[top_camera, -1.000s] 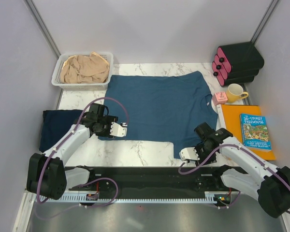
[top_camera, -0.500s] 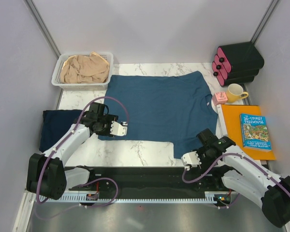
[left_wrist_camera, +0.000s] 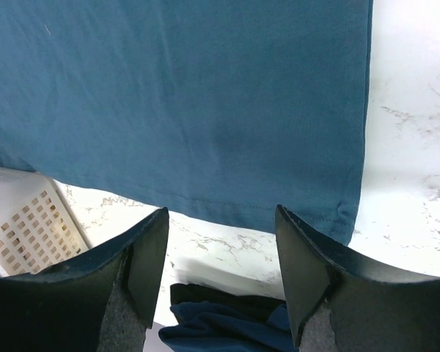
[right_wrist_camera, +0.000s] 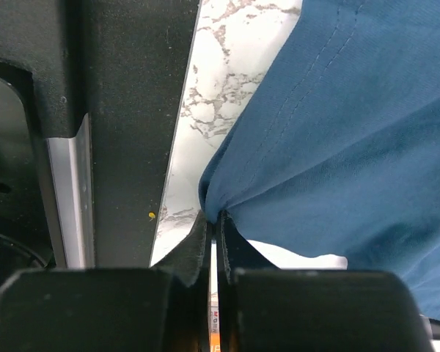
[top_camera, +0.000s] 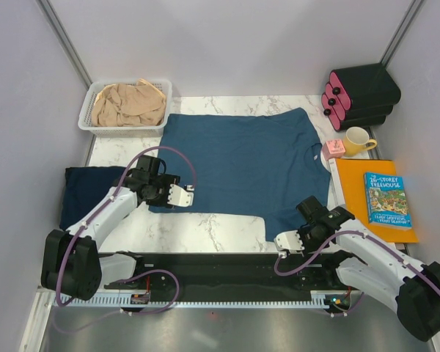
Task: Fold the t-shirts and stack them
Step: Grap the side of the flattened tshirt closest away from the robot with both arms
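The right jaws were pinched shut on the near corner of the teal t-shirt [right_wrist_camera: 337, 125], which bunched there, perhaps lifted slightly. The left jaws stood wide over its hem, with the navy t-shirt [left_wrist_camera: 227, 330] just to the left of them on the counter [left_wrist_camera: 418, 147].

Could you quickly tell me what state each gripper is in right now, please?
Left gripper: open, holding nothing.
Right gripper: closed on the teal t-shirt, at its near edge.

My left arm [top_camera: 106, 215] and right arm [top_camera: 378, 253] were white with black joints, a purple cable [top_camera: 163, 151] along each. My left tool [top_camera: 183, 195] and right tool [top_camera: 284, 240] had black housings and matte black fingers [left_wrist_camera: 143, 264].
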Controlling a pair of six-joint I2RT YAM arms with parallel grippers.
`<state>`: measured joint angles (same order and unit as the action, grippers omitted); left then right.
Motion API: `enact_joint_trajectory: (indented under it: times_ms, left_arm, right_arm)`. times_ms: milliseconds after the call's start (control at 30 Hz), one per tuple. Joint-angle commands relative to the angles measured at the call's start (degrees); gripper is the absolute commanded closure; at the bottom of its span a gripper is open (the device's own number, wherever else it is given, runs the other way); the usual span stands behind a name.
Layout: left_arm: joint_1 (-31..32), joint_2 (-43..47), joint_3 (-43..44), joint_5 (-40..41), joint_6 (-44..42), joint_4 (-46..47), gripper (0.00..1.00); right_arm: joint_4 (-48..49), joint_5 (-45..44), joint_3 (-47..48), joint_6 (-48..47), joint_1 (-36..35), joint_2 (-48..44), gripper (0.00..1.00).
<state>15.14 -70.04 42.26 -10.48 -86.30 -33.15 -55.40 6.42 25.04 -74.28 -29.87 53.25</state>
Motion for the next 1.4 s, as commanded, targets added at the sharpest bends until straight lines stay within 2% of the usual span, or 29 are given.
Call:
enact_joint_trajectory:
  times_ms: [0, 233, 433, 700, 1100, 1133, 1167, 1200, 1233, 1367]
  left_arm:
    - [0.1, 0.3, -0.2, -1.5, 1.5, -0.8, 0.32]
    - [0.0, 3.5, 2.0, -7.4, 1.3, -12.5, 0.30]
    - [0.0, 8.2, -5.2, -7.2, -1.0, -13.3, 0.30]
    - [-0.2, 10.3, -16.1, -1.9, -4.7, -1.4, 0.30]
    - [-1.2, -0.9, -16.7, 0.8, -4.3, 7.9, 0.33]
    - [-1.2, -1.4, -16.2, 0.8, -4.5, 7.9, 0.45]
    - [-1.2, -1.9, -16.1, 1.2, -4.7, 7.7, 0.63]
    - [-1.3, -2.6, -15.5, 1.3, -5.1, 6.6, 0.87]
    - [-1.4, -2.8, -15.0, 1.4, -5.1, 5.6, 0.98]
    - [-2.1, -2.4, -12.8, -0.3, -5.4, 1.0, 0.98]
  right_arm:
    - [5.4, -0.8, -1.2, -0.3, -0.2, 0.1, 1.00]
    - [5.5, -2.6, -1.0, -0.2, -0.1, -0.3, 1.00]
    - [6.3, -2.9, -0.6, 0.8, -0.2, 0.5, 1.00]
    - [7.0, -3.1, 0.5, 1.8, -0.2, 1.9, 1.00]
    - [6.0, -3.3, 2.4, 3.1, -0.2, 2.1, 1.00]
    - [5.9, -3.3, 2.7, 3.2, -0.2, 2.1, 1.00]
    - [5.8, -3.4, 2.9, 3.1, -0.1, 2.0, 1.00]
    - [5.6, -3.4, 3.2, 3.1, -0.2, 1.9, 1.00]
    - [5.4, -3.4, 3.7, 3.0, -0.2, 1.9, 1.00]
    - [4.1, -3.3, 5.7, 2.6, -0.3, 1.8, 1.00]
